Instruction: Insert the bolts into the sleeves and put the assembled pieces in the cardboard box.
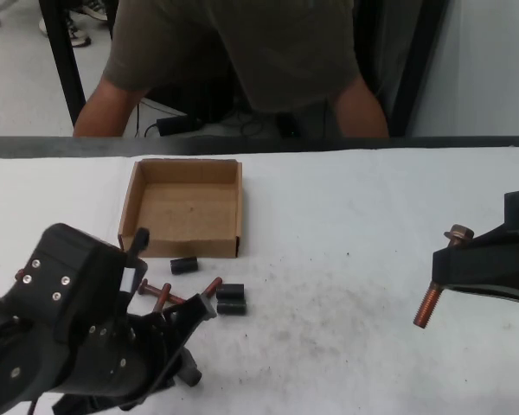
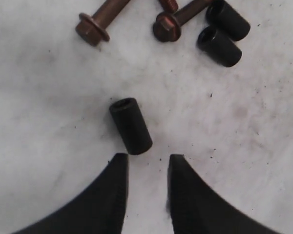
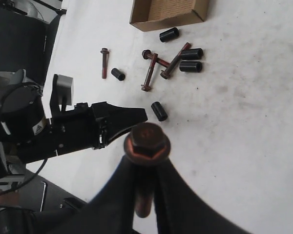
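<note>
sleeve (image 2: pixel 131 126): lies loose on bench (image 1: pixel 346 225), just ahead of left gripper (image 2: pixel 148 158), whose fingers are apart and empty.
bolt (image 1: pixel 428 303): clamped in right gripper (image 3: pixel 145 168), well apart from sleeve.
cardboard box (image 1: pixel 188 161): holds no pieces.
progress: nothing assembled yet; every insertion remains.

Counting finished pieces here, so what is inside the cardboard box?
Nothing shows inside the cardboard box: its brown floor looks bare in the high view, with no assembled piece on it. The strip of floor right behind its near wall is hidden.
</note>
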